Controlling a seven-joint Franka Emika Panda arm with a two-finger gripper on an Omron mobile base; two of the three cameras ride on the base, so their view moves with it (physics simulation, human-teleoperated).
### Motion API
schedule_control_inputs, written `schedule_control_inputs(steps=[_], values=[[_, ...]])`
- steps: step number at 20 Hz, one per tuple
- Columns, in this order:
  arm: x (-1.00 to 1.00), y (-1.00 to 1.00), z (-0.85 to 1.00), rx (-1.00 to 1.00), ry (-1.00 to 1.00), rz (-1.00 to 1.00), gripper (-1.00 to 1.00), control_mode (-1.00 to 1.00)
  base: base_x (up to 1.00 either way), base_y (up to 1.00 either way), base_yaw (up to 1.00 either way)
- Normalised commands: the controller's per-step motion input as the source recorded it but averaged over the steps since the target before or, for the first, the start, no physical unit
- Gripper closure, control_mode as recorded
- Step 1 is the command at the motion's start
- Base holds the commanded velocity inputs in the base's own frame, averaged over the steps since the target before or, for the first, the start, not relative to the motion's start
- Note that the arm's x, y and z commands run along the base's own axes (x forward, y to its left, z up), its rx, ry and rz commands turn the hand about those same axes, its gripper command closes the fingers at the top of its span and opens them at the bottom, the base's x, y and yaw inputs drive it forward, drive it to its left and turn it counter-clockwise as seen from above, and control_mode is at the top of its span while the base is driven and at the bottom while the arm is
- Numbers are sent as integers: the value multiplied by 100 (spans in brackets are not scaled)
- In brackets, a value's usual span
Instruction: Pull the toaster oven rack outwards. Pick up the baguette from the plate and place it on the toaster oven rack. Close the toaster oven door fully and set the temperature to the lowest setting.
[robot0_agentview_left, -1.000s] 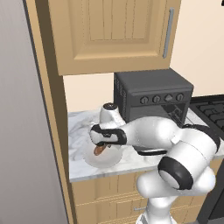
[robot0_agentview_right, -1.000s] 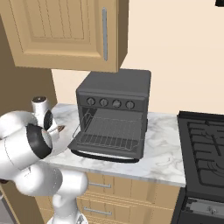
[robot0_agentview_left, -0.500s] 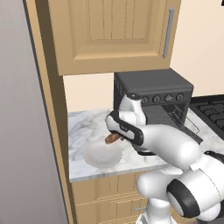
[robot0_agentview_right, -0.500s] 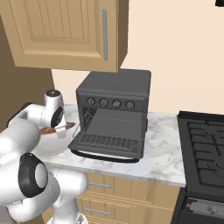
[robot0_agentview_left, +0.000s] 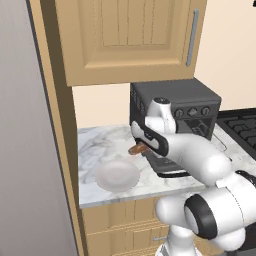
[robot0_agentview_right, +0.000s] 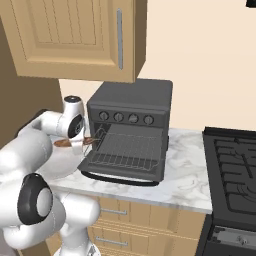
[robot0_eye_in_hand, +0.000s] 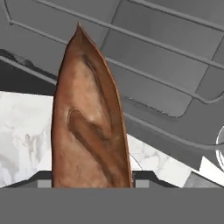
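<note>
- The fingers (robot0_eye_in_hand: 89, 186) clench the brown-orange slashed baguette (robot0_eye_in_hand: 89, 127) at bottom centre.
- Its tip points up-frame over the thin grey wire toaster oven rack (robot0_eye_in_hand: 166, 65).
- Left base view: the round pale plate (robot0_agentview_left: 117, 175) lies lower-left on the marble bench (robot0_agentview_left: 97, 145).

In the hand view the baguette (robot0_eye_in_hand: 89, 118) runs off the bottom, so its near end and the pincer's grip on it are hidden; the wire rack (robot0_eye_in_hand: 144, 57) is cut by the top and side edges. From the left base view the arm covers most of the open oven door (robot0_agentview_left: 167, 167) and the rack, and only a stub of the baguette (robot0_agentview_left: 136, 149) pokes out. From the right base view the pincer (robot0_agentview_right: 76, 143) is too small to make out its jaws
</note>
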Motion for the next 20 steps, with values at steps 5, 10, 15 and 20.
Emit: schedule_control_inputs(steps=[5, 10, 15, 20], values=[[14, -75, 1, 0, 8, -7, 100, -100, 0, 0, 0], [0, -70, 0, 0, 0, -3, 100, -100, 0, 0, 0], [4, -68, 0, 0, -4, -2, 100, -100, 0, 0, 0], [11, -67, 0, 0, -4, -2, 100, -100, 0, 0, 0]])
